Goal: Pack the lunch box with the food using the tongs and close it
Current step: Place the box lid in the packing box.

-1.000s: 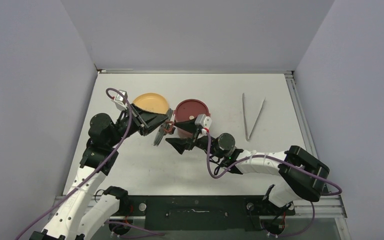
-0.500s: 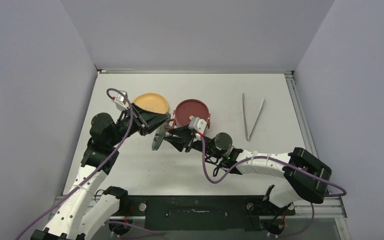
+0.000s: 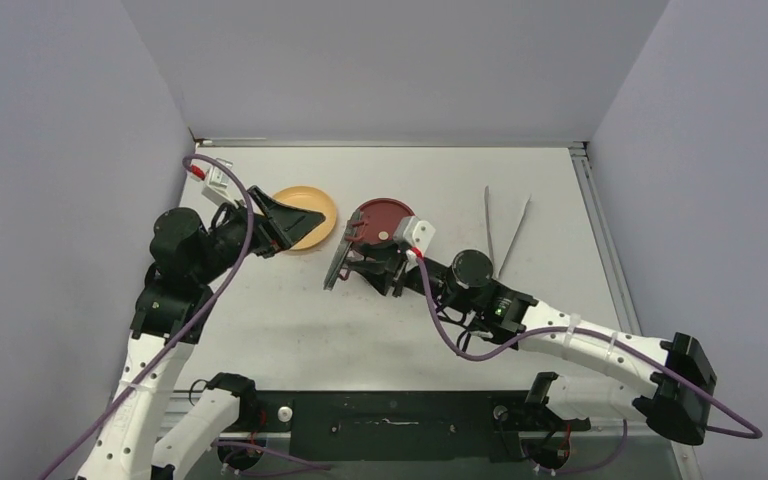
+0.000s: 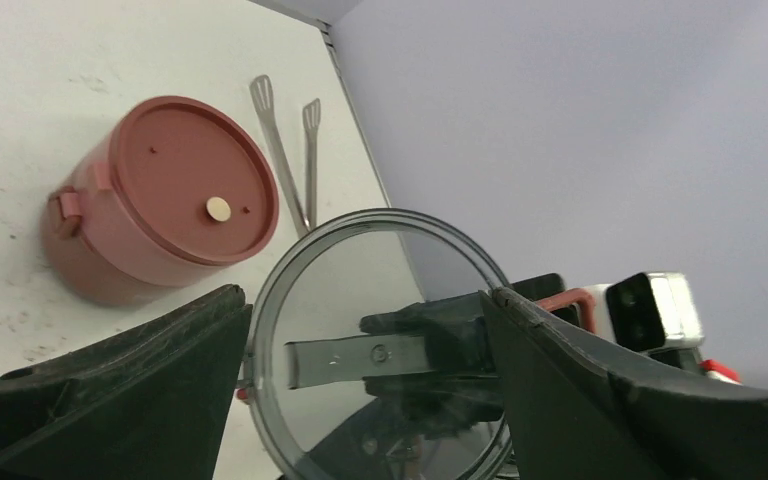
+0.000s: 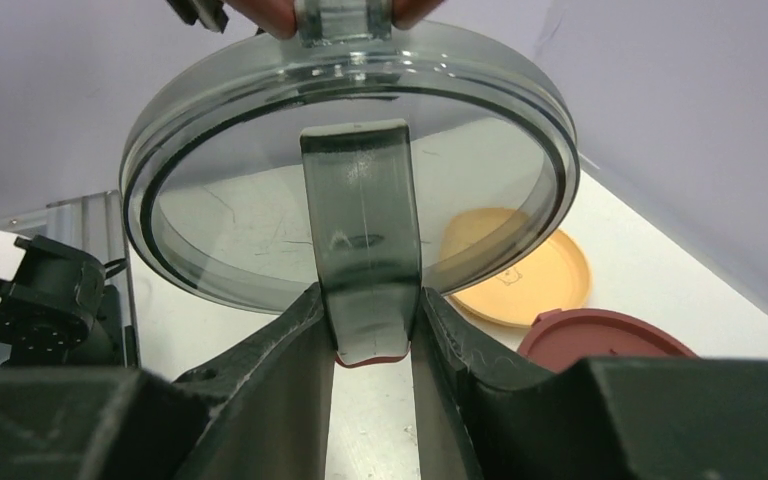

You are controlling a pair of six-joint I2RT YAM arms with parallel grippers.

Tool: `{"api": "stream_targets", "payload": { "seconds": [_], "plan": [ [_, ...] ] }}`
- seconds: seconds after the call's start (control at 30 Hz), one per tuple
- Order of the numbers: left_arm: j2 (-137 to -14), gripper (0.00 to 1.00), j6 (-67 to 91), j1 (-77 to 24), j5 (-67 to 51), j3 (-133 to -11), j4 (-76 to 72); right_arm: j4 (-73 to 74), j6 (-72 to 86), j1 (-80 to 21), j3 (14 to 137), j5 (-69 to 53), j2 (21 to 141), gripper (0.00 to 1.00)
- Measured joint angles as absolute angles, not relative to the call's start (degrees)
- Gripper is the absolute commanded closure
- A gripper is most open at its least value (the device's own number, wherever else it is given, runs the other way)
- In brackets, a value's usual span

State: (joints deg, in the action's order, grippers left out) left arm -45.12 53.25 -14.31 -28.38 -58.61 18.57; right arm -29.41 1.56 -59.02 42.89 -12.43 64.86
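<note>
Lunch box point(image 3: 384, 222), round and maroon with small side handles and a flat disc on top, sits toward the table's point(image 3: 290, 340) far edge, midway across. Its grey see-through lid point(image 5: 230, 200) hangs in the air, strap pinched by the right gripper point(image 5: 368, 325); the left gripper point(image 4: 362, 300) gapes empty.

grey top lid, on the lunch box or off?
Off. Right tool grips the grey lid by its handle, on edge beside the lunch box.

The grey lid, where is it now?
Top view: the grey lid stands on edge in the right pincer, just left of the maroon lunch box, right of the yellow plate.
</note>
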Motion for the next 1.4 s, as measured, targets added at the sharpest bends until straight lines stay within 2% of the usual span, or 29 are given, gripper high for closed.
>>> {"api": "stream_targets", "payload": {
  "seconds": [0.27, 0.4, 0.67, 1.03, 1.4],
  "plan": [
    [-44.8, 0.07, 39.2, -14.2, -24.5, -61.5, 24.2, -1.4, -2.6, -58.2, 59.7, -8.3, 64.8, 0.95],
    [-44.4, 0.07, 35.4, -14.2, -26.5, -61.8, 24.7, 10.5, -4.0, -55.4, 69.6, -8.2, 68.6, 0.95],
    [-42.4, 0.08, 36.6, -14.2, -35.0, -56.4, 17.2, 25.5, -3.5, -46.9, 78.5, -8.3, 77.7, 0.95],
    [-49.2, 0.1, 36.7, -15.1, -33.7, -51.9, 17.5, 42.9, -6.2, -46.6, 98.3, -6.0, 92.5, 0.95],
    [-53.6, 0.1, 34.0, -15.8, -33.6, -54.1, 17.8, 57.8, -9.7, -46.6, 115.9, -0.1, 102.8, 0.95]
  ]
}}
